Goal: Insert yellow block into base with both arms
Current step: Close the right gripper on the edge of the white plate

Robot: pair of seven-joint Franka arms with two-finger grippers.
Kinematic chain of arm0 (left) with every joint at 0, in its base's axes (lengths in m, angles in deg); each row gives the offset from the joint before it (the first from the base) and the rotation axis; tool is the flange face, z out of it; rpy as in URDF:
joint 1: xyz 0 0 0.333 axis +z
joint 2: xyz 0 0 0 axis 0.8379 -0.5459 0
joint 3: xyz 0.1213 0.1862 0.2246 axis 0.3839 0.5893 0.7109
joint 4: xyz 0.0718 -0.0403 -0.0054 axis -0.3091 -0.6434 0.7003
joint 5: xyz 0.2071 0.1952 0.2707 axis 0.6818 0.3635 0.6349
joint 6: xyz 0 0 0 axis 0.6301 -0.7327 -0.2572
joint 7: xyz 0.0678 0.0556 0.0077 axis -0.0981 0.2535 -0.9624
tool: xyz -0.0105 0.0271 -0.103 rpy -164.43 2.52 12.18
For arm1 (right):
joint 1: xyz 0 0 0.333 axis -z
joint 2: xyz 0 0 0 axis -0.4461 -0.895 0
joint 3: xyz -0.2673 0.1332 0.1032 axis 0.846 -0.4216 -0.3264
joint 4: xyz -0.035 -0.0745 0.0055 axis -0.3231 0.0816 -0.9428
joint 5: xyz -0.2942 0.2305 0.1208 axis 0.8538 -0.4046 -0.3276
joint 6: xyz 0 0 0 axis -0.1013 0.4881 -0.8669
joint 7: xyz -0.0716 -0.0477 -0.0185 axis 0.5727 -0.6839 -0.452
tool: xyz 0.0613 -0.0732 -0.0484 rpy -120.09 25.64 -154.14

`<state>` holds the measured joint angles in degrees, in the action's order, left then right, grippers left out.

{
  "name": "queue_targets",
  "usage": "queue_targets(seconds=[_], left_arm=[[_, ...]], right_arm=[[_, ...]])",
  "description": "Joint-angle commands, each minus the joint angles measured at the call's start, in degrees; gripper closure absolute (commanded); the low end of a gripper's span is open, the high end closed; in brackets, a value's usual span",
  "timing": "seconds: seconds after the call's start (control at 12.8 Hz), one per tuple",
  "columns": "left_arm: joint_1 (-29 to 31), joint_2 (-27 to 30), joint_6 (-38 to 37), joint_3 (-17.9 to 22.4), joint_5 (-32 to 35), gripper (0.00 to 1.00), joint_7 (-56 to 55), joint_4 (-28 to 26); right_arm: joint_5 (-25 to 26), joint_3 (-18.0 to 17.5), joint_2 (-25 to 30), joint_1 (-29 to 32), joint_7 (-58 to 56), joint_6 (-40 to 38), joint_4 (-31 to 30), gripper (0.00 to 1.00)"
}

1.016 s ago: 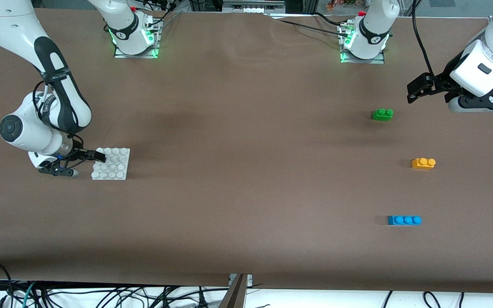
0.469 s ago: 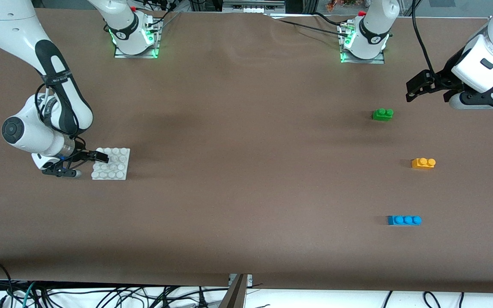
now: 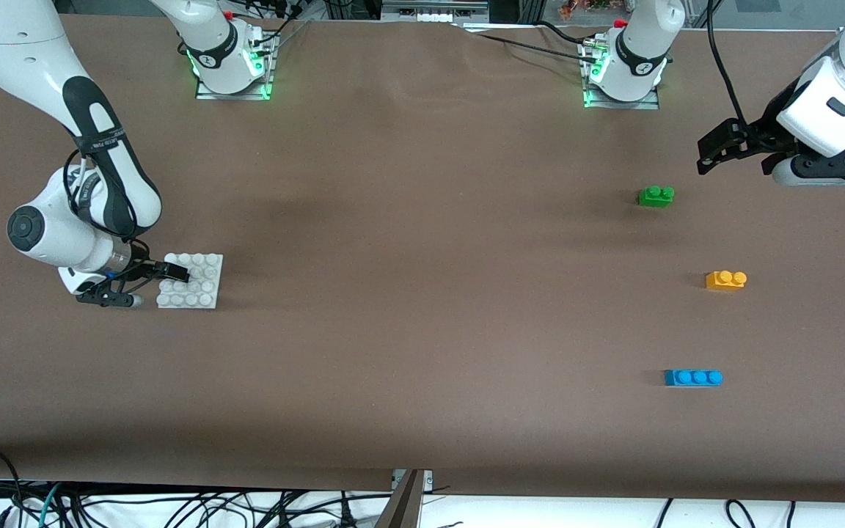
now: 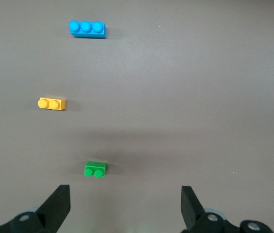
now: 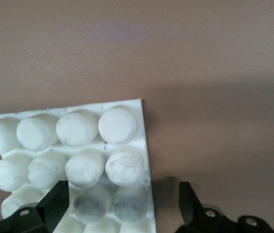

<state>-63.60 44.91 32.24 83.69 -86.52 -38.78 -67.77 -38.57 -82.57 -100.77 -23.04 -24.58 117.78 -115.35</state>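
**Base straddled, yellow block not yet taken**

The right gripper has its jaws spread apart, low at the edge of the base, one jaw over the studs and one just past the plate's side. The left gripper hangs with jaws wide open high above the desk, far from the green brick. The yellow block lies nearer to the front camera than the green brick, and the blue brick nearer still. The block looks light, stiff and smooth; I would pinch its two long flat sides, below the studs.
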Motion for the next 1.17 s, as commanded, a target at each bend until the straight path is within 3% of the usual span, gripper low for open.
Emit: queue_targets(seconds=[0.0,0.16,0.47,1.09], left_arm=[[-0.09,-0.57,-1.04,0.14,-0.93,0.0,-0.38,1.6],[-0.09,-0.57,-1.04,0.14,-0.93,0.0,-0.38,1.6],[-0.09,-0.57,-1.04,0.14,-0.93,0.0,-0.38,1.6],[0.0,-0.65,-1.22,0.23,-0.84,0.0,-0.21,1.51]], right_arm=[[-1.75,-0.63,-0.76,0.68,-1.63,0.1,0.85,0.0],[-1.75,-0.63,-0.85,0.6,-1.72,0.02,0.85,0.01],[-1.84,-0.63,-1.2,0.68,-3.04,0.02,0.85,0.31],[-2.1,-1.94,-1.99,0.42,-3.03,-0.07,1.64,0.43]])
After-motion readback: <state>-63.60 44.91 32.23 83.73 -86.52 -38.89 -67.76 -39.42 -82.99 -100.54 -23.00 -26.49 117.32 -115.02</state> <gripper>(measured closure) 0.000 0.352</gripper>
